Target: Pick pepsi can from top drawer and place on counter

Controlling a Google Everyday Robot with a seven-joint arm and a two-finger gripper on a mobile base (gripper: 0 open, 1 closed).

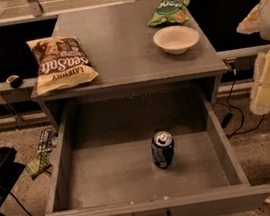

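Starting at the front-left corner of the counter [124, 36] with a brown chip bag [61, 62]: "Sea Salt" readable on it, upside down, smaller lettering too blurred to make out. Over at the back-right corner, a green snack bag [168, 9], logo unreadable. Just in front of it, near the right edge, a pale bowl [176, 39] showing a bare inside. Below the front edge, the top drawer [63, 166] pulled wide open, holding the dark blue soda can [162, 149], upright, silver top and tab showing, label unreadable. Off past the counter's right edge, the pale hand [267, 82], higher than the soda can and well apart from it; wide open.
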